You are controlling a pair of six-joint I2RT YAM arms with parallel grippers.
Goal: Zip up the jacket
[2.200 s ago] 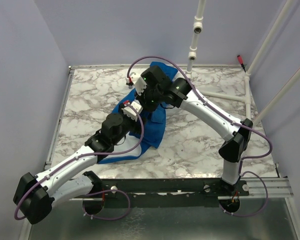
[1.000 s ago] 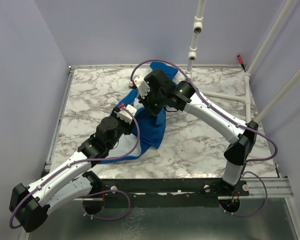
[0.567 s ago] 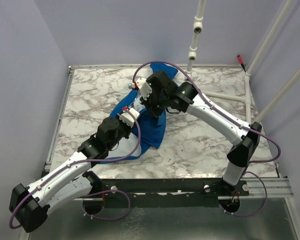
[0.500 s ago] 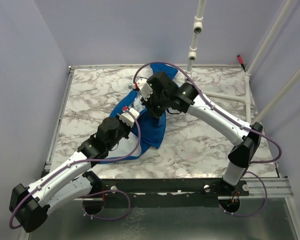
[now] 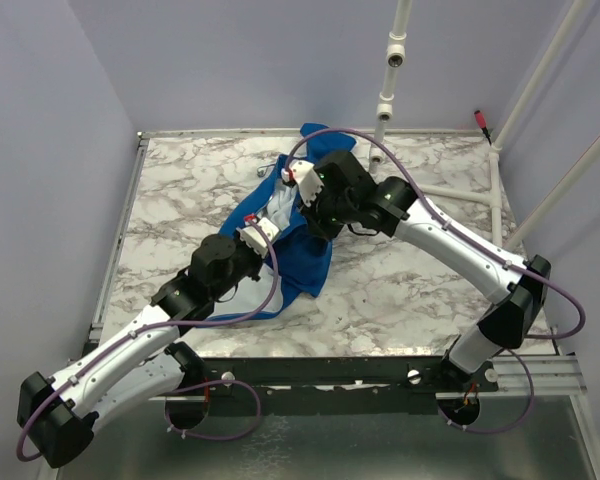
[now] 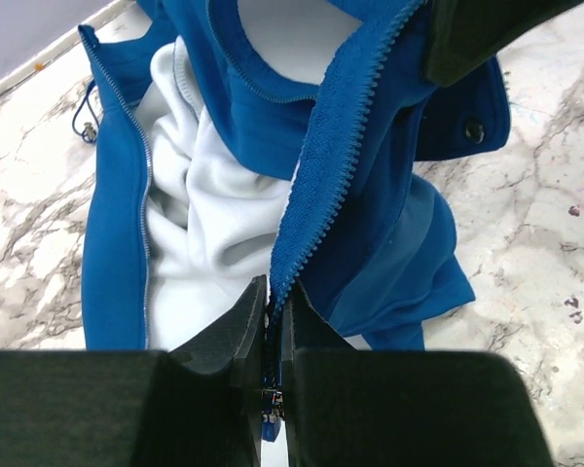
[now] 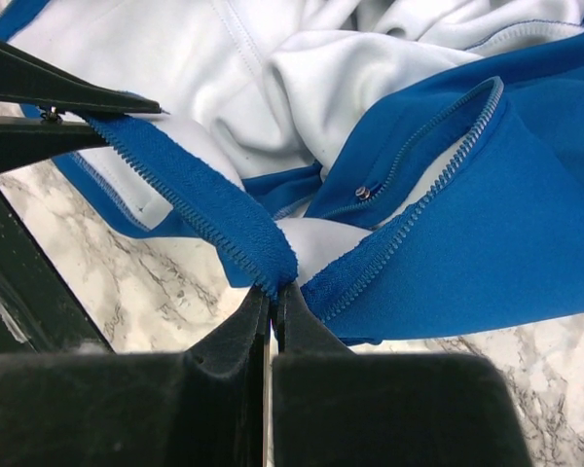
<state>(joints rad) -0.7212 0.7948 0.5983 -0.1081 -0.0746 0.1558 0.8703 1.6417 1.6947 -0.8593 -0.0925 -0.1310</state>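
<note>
I had left jaws and right jaws both pinching jacket (image 5: 308,262) zipper edge (image 6: 343,165), taut between. Step, my read: prepping zipper start. Next needs other edge (image 6: 144,185), frame left, brought alongside.

The jacket (image 5: 310,265) lies crumpled on the marble table (image 5: 180,190), pale lining exposed. Left arm (image 5: 140,335) and right arm (image 5: 460,250) both reach over it, wrists close together.

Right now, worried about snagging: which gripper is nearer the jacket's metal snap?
Right. The right gripper pinches the zipper edge close by the snap; the left gripper holds the same edge farther along.
</note>
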